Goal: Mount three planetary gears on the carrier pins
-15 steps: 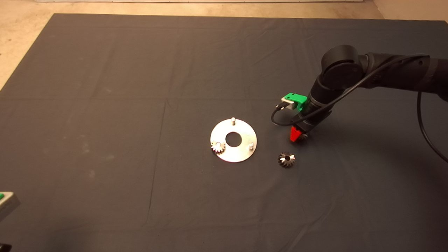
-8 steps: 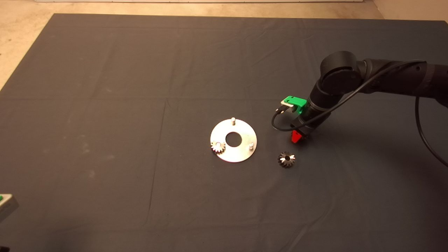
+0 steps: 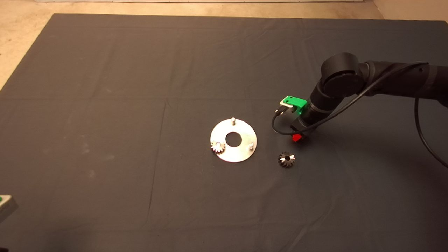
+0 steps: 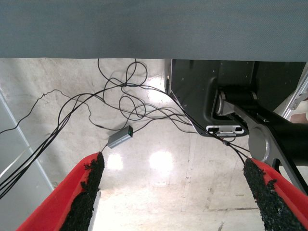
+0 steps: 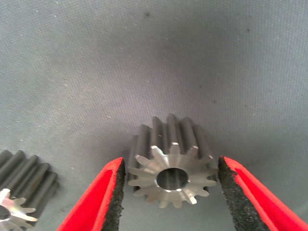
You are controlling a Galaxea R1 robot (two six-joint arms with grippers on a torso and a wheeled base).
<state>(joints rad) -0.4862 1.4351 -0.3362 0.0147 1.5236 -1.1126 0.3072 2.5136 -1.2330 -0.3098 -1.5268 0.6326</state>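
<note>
Waiting at the mat's near-left corner, my left gripper [image 3: 5,204] hangs with fingers spread, holding nothing. Right of that, the round plate [image 3: 241,154] sits mid-mat: one gear [image 3: 217,146] is seated on its near-left pin, while the far pin [image 3: 232,120] and right pin [image 3: 251,146] stand bare. A loose gear [image 3: 286,159] lies just right of the plate. Beyond it, my right gripper [image 5: 171,180] straddles the third gear [image 5: 171,166], bore facing me, pads flanking its teeth, contact uncertain.
</note>
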